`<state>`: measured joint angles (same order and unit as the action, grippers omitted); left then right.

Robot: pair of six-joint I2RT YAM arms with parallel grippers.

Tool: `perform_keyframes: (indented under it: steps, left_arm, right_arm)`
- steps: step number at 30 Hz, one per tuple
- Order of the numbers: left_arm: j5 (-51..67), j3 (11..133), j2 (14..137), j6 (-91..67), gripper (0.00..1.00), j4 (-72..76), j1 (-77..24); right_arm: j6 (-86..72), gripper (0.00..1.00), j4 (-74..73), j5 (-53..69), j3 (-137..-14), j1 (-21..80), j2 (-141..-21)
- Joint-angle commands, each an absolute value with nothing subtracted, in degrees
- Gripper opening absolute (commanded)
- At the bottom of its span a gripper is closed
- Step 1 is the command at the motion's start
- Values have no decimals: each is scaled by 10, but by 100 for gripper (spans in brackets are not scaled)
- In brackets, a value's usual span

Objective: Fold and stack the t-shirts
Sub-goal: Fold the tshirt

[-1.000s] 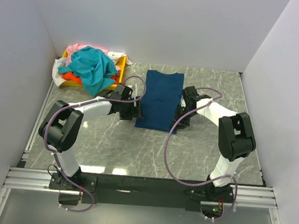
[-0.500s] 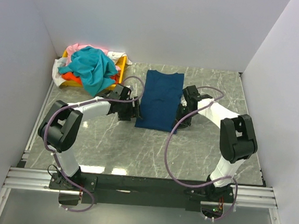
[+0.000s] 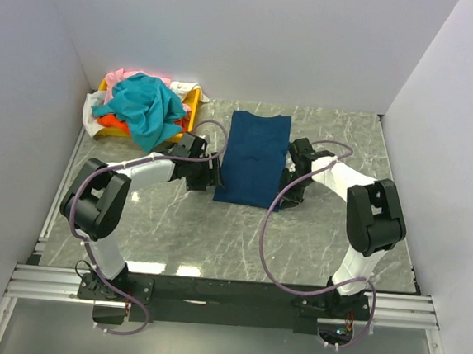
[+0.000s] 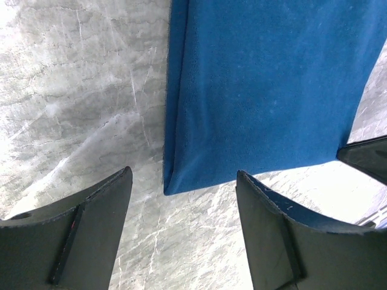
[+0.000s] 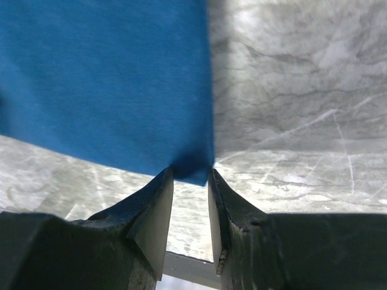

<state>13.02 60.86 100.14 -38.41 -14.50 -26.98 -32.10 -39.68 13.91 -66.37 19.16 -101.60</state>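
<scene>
A large navy blue t-shirt (image 3: 255, 154), folded into a long rectangle, lies flat in the middle of the table. My left gripper (image 3: 211, 177) sits low at its near left corner. It is open and empty, and that corner (image 4: 172, 184) lies just ahead between the fingers. My right gripper (image 3: 288, 190) is at the near right corner. Its jaws stand a narrow gap apart with the corner (image 5: 195, 172) lying flat between the tips, not bunched. More t-shirts are heaped at the far left: teal (image 3: 143, 107) on top, orange (image 3: 113, 122), pink (image 3: 123, 74) and white (image 3: 91, 115).
The heap rests in a shallow yellow tray (image 3: 194, 107) in the far left corner. White walls enclose the grey marble table (image 3: 215, 233) on the left, back and right. The right gripper's dark finger (image 4: 369, 157) shows at the right edge of the left wrist view.
My left gripper has stayed where it was, off the shirt's edge. The right gripper has barely shifted. The shirt has not moved.
</scene>
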Motion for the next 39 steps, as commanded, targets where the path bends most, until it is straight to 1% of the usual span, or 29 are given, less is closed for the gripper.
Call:
perform_keyframes:
  steps: [1, 13, 16, 17, 18, 21, 22, 24, 29, 36, 37, 39]
  left_arm:
    - [134, 615, 998, -386, 75, -139, -268]
    - [132, 614, 1006, -388, 75, -140, -268]
    - [125, 618, 1012, -388, 73, -147, -268]
    - [120, 620, 1014, -388, 72, -150, -267]
    - [120, 625, 1020, -388, 72, -158, -268]
    - [118, 628, 1031, -388, 68, -164, -268]
    - [120, 628, 1033, -388, 67, -163, -269]
    - [128, 628, 1036, -389, 63, -156, -269]
    - [140, 635, 1045, -389, 54, -157, -273]
    - [154, 628, 1057, -392, 48, -152, -283]
    - [155, 628, 1060, -391, 44, -152, -283]
    - [157, 631, 1067, -390, 40, -152, -283]
  right_arm:
    - [-316, 38, -414, 122, -660, 196, -1030]
    - [-310, 37, -405, 131, -654, 205, -1066]
    - [-308, 31, -405, 130, -652, 206, -1073]
    - [-308, 29, -406, 129, -652, 206, -1075]
    - [-308, 24, -406, 130, -651, 206, -1075]
    - [-308, 19, -406, 130, -651, 206, -1075]
    - [-308, 18, -406, 130, -651, 206, -1075]
    - [-308, 16, -406, 130, -651, 206, -1075]
    - [-308, 15, -407, 129, -651, 206, -1075]
    - [-309, 15, -405, 129, -648, 206, -1074]
    - [-310, 15, -405, 129, -647, 206, -1074]
    - [-310, 14, -405, 129, -646, 205, -1073]
